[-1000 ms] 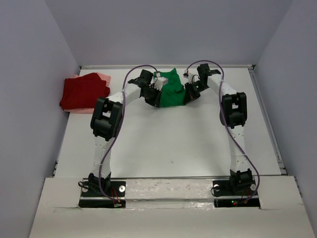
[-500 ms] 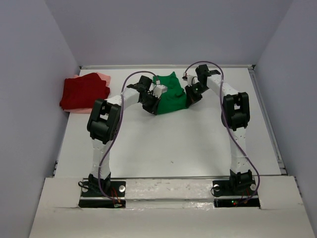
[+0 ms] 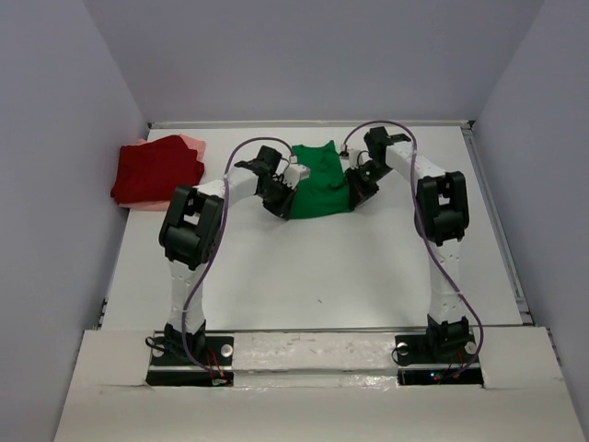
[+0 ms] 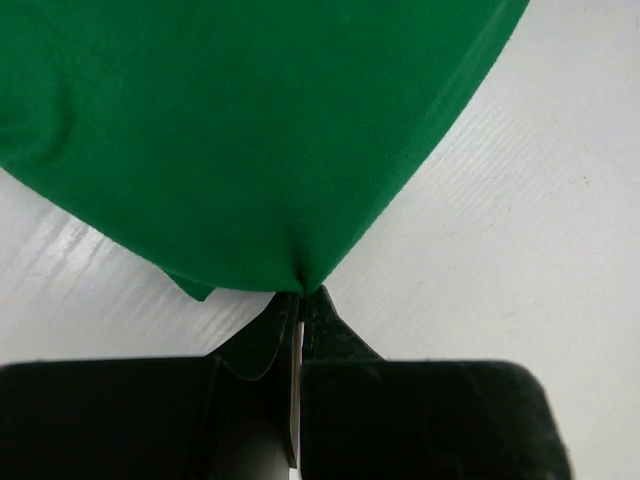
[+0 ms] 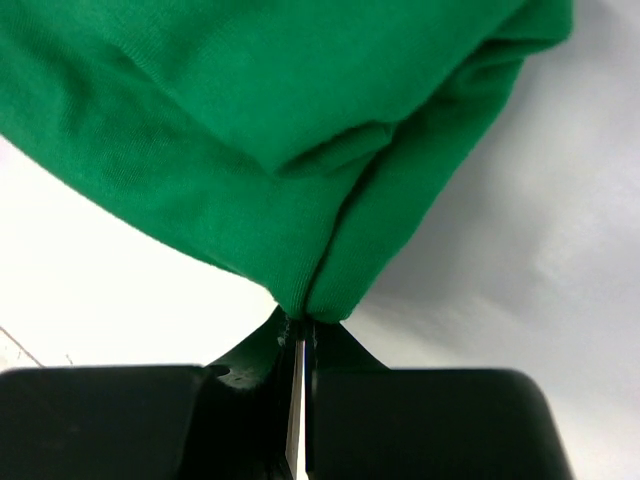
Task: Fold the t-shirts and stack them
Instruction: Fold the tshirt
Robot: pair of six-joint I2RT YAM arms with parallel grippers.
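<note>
I am pinching the green shirt at upper centre, my left gripper and right gripper each clamped tight on a side edge. Bare table is lying open below it. At upper left, the red shirt is resting on, seemingly, the pink shirt.

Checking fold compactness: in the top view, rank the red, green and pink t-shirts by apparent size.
1. red t-shirt
2. green t-shirt, somewhat smaller
3. pink t-shirt, only a fringe showing under the red one
</note>
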